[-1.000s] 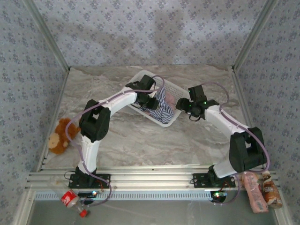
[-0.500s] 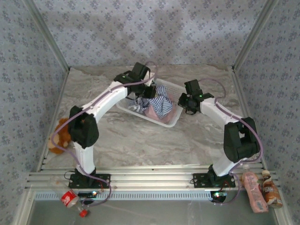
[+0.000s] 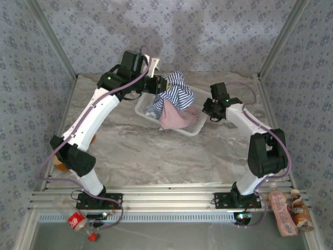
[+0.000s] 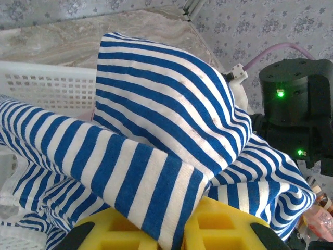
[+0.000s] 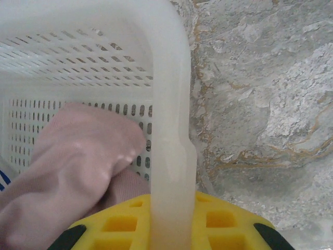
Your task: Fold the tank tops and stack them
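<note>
Closest to us, along the metal rail where both arms are bolted, we see a red-capped bottle (image 3: 78, 221) at the left and a pink bottle (image 3: 281, 212) beside a brown bottle (image 3: 301, 209) at the right. Just beyond, at the left edge of the bench (image 3: 156, 153), a brown plush toy (image 3: 61, 162) peeks out from behind the left arm. Past the bare marbled middle of the bench sits the white lattice basket (image 3: 193, 127). The right end effector (image 5: 169, 232) is clamped on the basket's right rim: its wrist camera shows the white rim running straight between the two yellow fingers (image 5: 99, 229). Inside that wall lies the pink tank top (image 5: 78, 156), bunched against the lattice; from above, we see it spread over the basket's near side. Over it hangs the striped tank top (image 4: 156, 114), held up above the basket, its lower folds meeting the pink cloth. The left end effector (image 4: 179, 232) is closed on a fold of the striped cloth, pinched between its yellow pads, above the basket's far left corner. Farthest back stands the flowered wall (image 3: 171, 36).
</note>
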You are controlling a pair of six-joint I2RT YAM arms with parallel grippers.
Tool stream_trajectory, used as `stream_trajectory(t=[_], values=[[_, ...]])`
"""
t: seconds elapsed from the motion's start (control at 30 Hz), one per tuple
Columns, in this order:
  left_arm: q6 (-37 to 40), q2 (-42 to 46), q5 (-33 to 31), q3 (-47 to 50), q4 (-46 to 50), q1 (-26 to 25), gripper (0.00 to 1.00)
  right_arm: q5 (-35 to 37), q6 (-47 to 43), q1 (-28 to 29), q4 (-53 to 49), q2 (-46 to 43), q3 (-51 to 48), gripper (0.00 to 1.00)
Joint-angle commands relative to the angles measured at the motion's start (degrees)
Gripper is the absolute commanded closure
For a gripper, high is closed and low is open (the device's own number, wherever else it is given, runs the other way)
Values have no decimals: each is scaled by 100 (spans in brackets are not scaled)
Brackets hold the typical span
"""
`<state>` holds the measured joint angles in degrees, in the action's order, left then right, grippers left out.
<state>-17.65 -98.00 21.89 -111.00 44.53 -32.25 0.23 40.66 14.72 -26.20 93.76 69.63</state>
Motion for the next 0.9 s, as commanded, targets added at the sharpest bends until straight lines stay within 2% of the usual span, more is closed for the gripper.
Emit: stream_trajectory(t=[0.0, 0.2, 0.27, 0.37, 0.4, 0.5, 0.6, 0.73, 0.87], values=[[-196, -238, 301, 342, -465, 17, 87, 196, -174, -3, -121, -152, 75, 90], [-164, -1265, 308, 85, -914, -207, 87, 171, -183, -1, -86, -307, -259, 90], [112, -1661, 15, -283, -616, -342, 84, 163, -183, -6, -80, -365, -369, 90], [309, -2263, -85, -910, 267, -428, 71, 141, -188, -6, -61, -440, -456, 90], [419, -2341, -211, -1003, 466, -468, 62, 115, -191, -17, -62, -464, -479, 90], [724, -2325, -518, -1103, 965, -484, 40, 69, -199, -50, -43, -510, -554, 90], [1174, -1981, -723, -871, 1229, -325, 31, 20, -234, -85, -14, -534, -606, 90], [1859, -1468, -238, -159, 1083, 97, 28, -60, -235, -125, 42, -543, -659, 90], [2720, -1669, 277, -106, 1496, 122, 28, -109, -270, -137, 35, -519, -653, 90]])
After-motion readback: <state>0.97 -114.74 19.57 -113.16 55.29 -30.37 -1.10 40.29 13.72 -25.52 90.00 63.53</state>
